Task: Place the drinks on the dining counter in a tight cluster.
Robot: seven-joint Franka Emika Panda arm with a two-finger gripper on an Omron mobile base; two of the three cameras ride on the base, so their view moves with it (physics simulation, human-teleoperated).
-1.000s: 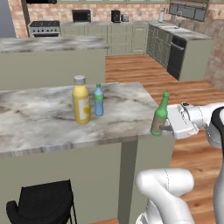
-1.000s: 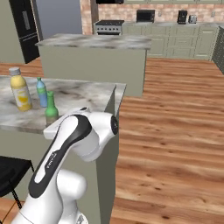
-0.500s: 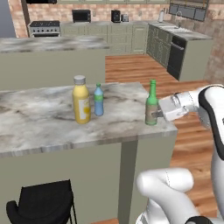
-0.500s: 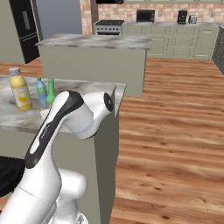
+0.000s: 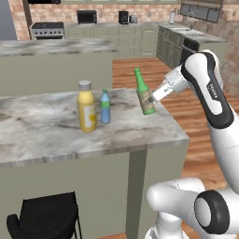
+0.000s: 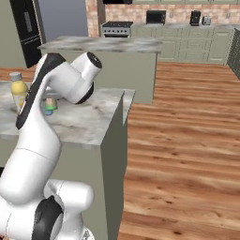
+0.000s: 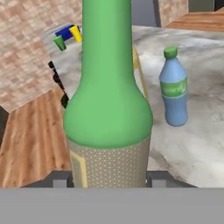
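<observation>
The gripper (image 5: 156,95), clamped on the green glass bottle (image 5: 144,93), carries it tilted over the dining counter (image 5: 56,135); next, set it upright beside the blue bottle (image 5: 105,107) and yellow bottle (image 5: 86,106).

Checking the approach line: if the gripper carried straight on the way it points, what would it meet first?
Probably the yellow bottle, partly hidden behind the held green bottle; the blue bottle stands just off that line. Depth is unclear.
</observation>
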